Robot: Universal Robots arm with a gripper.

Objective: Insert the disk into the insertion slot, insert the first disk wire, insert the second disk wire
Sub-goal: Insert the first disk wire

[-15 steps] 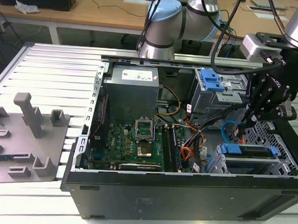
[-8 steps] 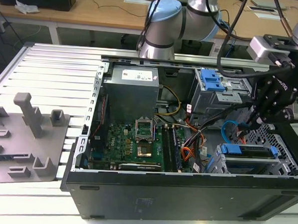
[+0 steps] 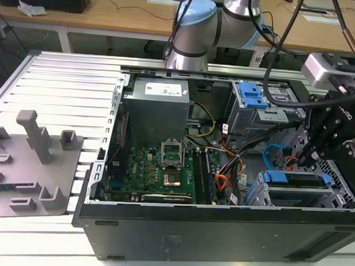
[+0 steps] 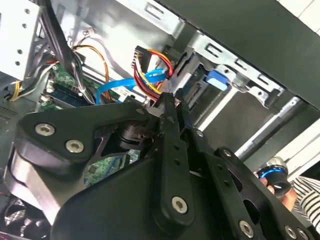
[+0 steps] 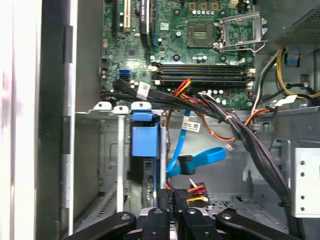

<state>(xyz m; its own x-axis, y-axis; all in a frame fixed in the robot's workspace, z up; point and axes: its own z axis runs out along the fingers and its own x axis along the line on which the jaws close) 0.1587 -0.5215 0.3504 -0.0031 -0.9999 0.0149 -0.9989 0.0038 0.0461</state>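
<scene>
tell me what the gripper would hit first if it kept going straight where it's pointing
Most likely the red and yellow wire bundle, just ahead of the gripper in the second wrist view, with the blue-tabbed disk close behind it. Depth is unclear; it may already touch.

You have the arm standing at the top of the exterior view, one joint bent, reaching across toward that view's right. The wrist aims the gripper downward, tilted toward that view's left. In both wrist views the fingers lie drawn close together, almost parallel.
</scene>
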